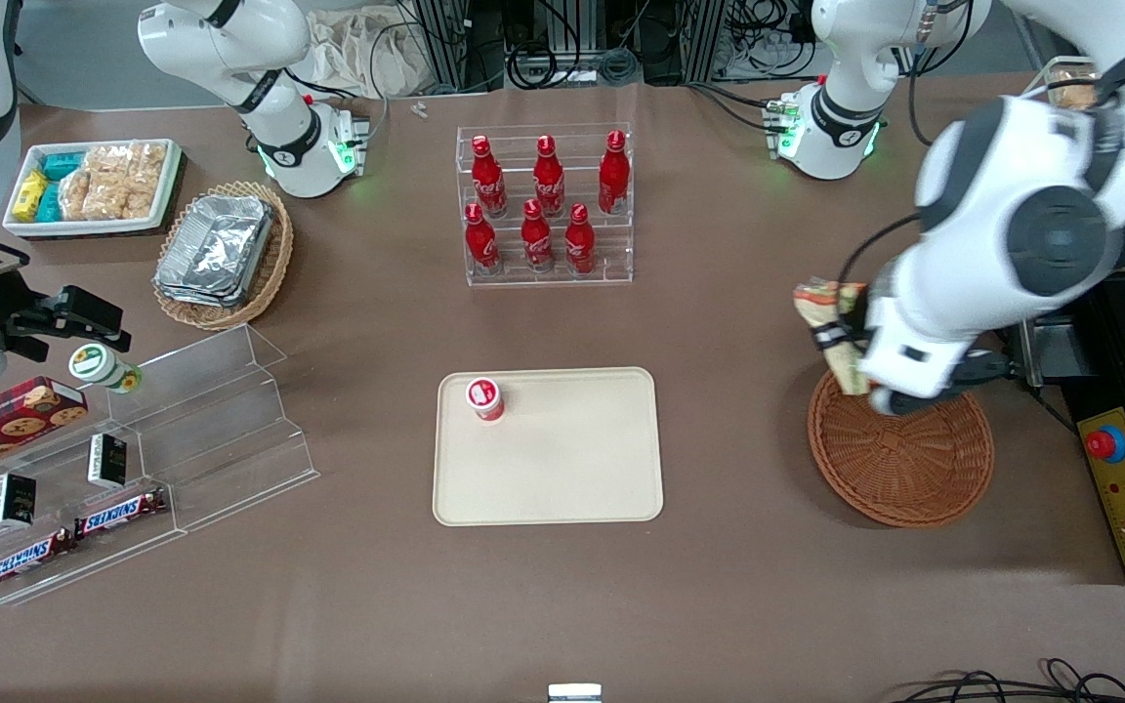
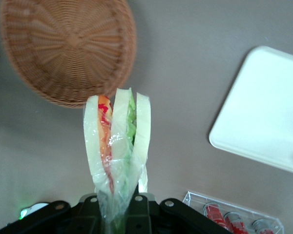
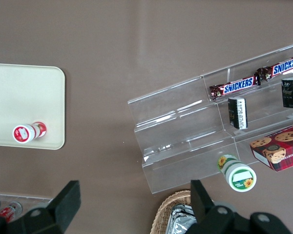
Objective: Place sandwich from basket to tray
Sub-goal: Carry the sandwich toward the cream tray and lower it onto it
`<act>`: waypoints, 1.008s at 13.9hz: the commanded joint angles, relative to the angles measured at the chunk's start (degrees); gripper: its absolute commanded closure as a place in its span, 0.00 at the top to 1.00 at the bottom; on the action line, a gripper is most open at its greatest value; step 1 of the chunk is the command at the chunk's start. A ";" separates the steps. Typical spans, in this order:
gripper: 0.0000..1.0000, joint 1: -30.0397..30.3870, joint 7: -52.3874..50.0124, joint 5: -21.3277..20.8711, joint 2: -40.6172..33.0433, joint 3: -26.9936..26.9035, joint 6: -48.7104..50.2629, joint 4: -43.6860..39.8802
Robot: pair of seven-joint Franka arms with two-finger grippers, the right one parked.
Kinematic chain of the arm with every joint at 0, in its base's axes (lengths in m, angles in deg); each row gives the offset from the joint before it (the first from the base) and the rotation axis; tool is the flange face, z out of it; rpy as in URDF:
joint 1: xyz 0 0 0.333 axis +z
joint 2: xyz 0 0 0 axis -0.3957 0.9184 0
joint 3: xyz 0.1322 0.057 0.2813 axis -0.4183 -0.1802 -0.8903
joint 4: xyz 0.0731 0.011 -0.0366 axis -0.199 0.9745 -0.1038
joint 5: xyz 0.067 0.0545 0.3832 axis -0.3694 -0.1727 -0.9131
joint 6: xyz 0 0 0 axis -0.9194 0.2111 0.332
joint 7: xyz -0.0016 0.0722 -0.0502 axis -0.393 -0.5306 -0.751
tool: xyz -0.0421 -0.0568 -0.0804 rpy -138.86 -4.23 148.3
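The sandwich [image 1: 824, 310] hangs in the air, lifted clear of the basket [image 1: 902, 459] and high above its rim on the side facing the tray. My left gripper [image 1: 842, 344] is shut on its wrapped tip. In the left wrist view the sandwich [image 2: 117, 146] stands up out of the gripper [image 2: 118, 214], showing pale bread with orange, red and green layers under clear wrap. The reddish-brown basket [image 2: 63, 48] lies below it with nothing in it. The cream tray [image 1: 548, 478] sits mid-table, toward the parked arm's end from the basket, and its corner [image 2: 263, 112] shows in the wrist view.
A small white and red container [image 1: 485, 398] stands on the tray's corner. A clear rack of red bottles [image 1: 548, 210] stands farther from the front camera. A control box with a red button [image 1: 1124, 478] lies beside the basket. A tan basket of foil containers [image 1: 221, 254] and acrylic snack shelves [image 1: 133, 469] sit toward the parked arm's end.
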 commanded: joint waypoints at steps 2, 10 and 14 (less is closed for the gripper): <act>0.01 0.34 1.15 -3.42 4.34 7.10 -2.77 -1.51; 0.00 -7.64 -7.16 -18.78 17.78 14.77 -17.09 -1.51; 0.00 -8.28 -12.56 -20.49 24.11 14.77 -24.57 -1.33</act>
